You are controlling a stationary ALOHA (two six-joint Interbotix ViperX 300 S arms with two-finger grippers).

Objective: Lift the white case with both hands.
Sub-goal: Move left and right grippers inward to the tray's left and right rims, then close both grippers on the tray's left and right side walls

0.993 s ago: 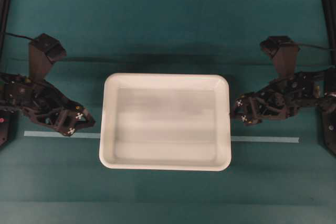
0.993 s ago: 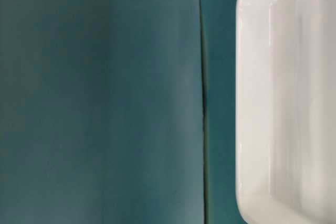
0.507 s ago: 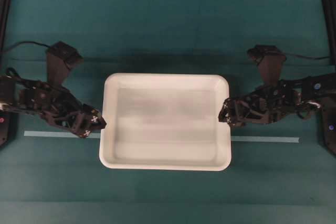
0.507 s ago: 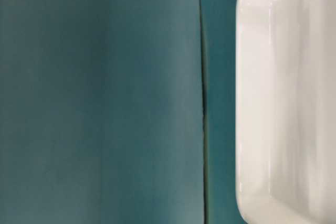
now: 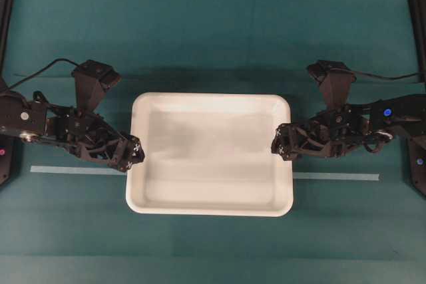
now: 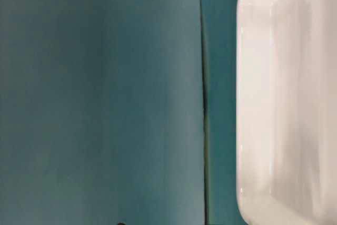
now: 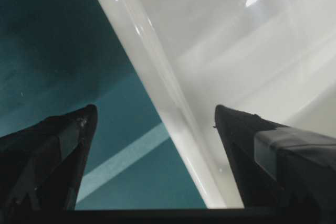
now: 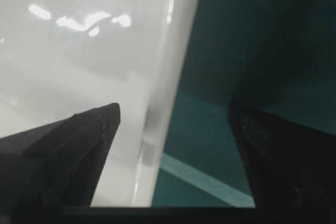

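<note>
The teal counter is seen cut off at every edge. The white case is found at frame centre, its rim partly covered by both claws. The left claw and right claw are spread, each straddling a side rim. No writing is legible.
</note>
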